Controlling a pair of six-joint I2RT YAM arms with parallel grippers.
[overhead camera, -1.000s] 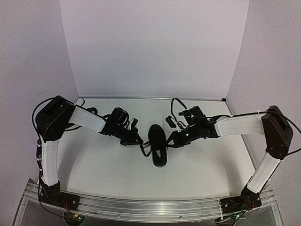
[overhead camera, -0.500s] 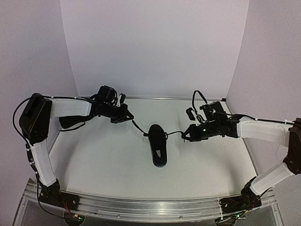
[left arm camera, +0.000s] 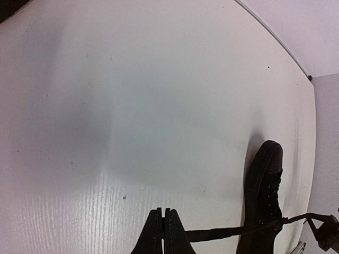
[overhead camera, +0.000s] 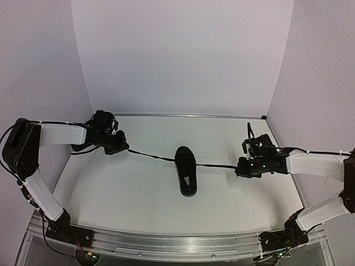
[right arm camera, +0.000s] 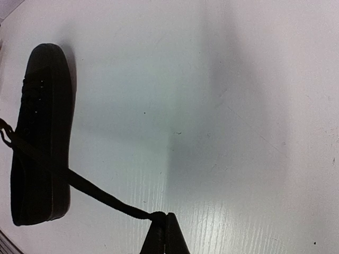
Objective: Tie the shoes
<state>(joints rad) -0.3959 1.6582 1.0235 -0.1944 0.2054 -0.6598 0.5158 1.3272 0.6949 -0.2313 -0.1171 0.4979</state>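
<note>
One black shoe lies in the middle of the white table, toe toward the back wall. A second shoe is partly in view by the left wall. My left gripper is shut on the end of the left lace, which runs taut to the shoe. My right gripper is shut on the end of the right lace, also taut. In the left wrist view my gripper pinches the lace leading to the shoe. In the right wrist view my gripper pinches the lace leading to the shoe.
White walls close the table at the back, the left and the right. An aluminium rail runs along the near edge between the arm bases. A black cable loops beside the left arm near the left wall.
Both grippers have moved outward from beside the shoe, left to the left and right to the right. The two laces have been drawn out from slack to taut.
</note>
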